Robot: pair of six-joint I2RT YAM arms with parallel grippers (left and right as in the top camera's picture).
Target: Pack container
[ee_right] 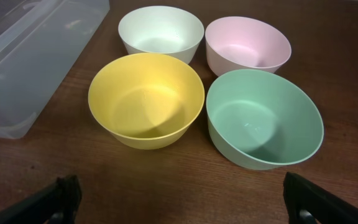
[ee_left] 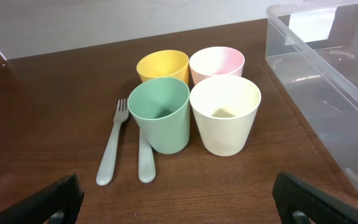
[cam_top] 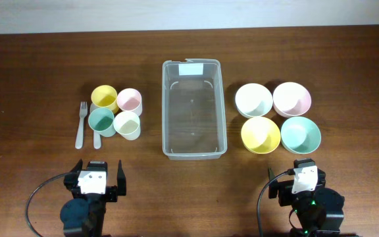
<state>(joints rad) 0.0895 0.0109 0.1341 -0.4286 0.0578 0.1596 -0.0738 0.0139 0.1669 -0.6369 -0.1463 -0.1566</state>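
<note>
The clear container stands empty at the table's middle, its white label at the far short end; its wall shows in the left wrist view and the right wrist view. Left of it stand a yellow cup, pink cup, green cup and cream cup, with a fork and a spoon beside them. Right of it sit a white bowl, pink bowl, yellow bowl and green bowl. My left gripper is open and empty near the front edge. My right gripper is open and empty before the bowls.
The table is dark brown wood. A pale wall or edge runs along the far side. Cables loop beside both arms at the front edge.
</note>
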